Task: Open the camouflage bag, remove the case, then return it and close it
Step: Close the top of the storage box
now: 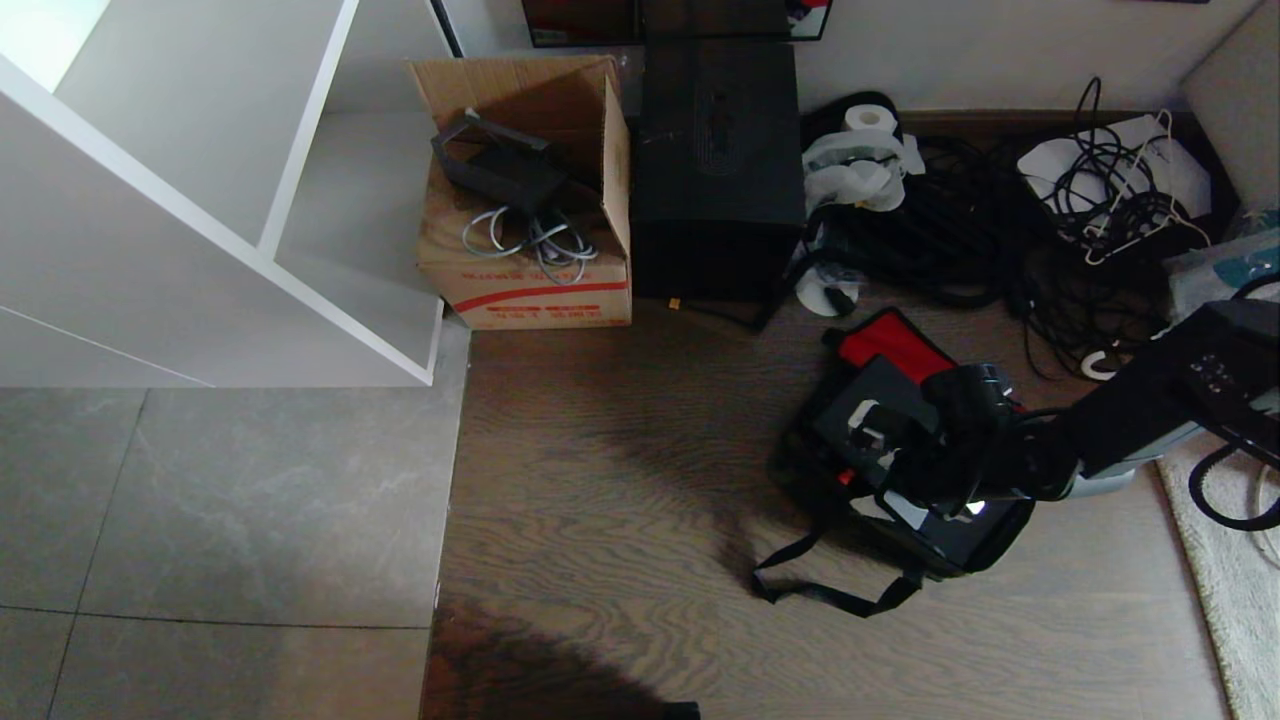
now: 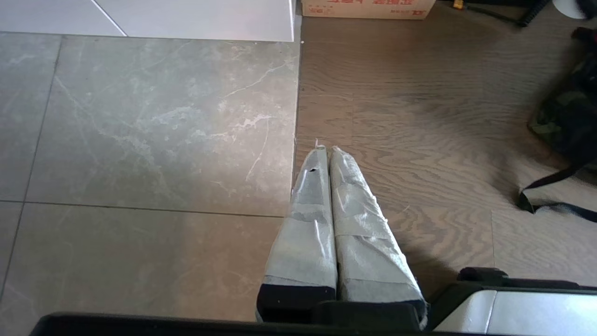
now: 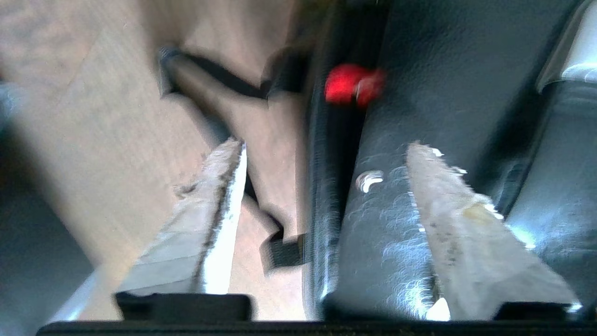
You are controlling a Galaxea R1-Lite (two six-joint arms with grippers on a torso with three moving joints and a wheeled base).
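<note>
R gripper spread wide, holding nothing: one taped finger hangs over bare wood floor, the other finger over the case, w/ the case's near edge in the gap between them. Contact w/ case can't be told, view blurred. Red latch sits just past the fingertips. In head view the R arm reaches in from the right over the bag, which lies open on the floor, red lining showing, strap trailing toward the robot. Case lies in/on the bag under the gripper. L gripper parked, fingers pressed together, empty, above the tile/wood seam. Cardboard box and tall black box side by side by the wall.
</note>
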